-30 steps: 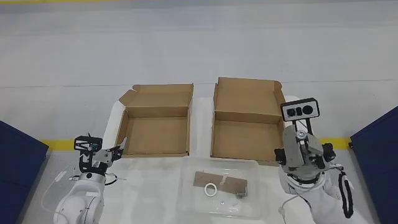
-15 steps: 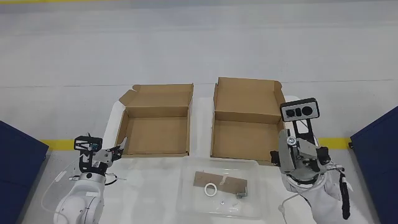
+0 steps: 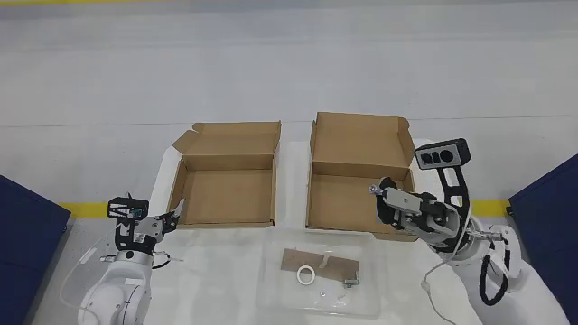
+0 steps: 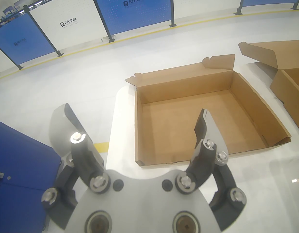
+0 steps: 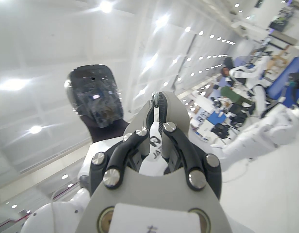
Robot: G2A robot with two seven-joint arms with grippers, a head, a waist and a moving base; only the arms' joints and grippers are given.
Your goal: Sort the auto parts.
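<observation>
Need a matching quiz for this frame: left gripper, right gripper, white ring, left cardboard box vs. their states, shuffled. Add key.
1. left gripper
2. right gripper
3. white ring
4. left cardboard box

A. empty
B. shut on a small metal part
C. open
D. lying in the clear tray

Pairs: 1-C, 2-B, 3-D, 4-A.

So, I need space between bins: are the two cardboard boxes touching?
Apart. The top view shows a strip of white table between the left box and the right box.
</observation>
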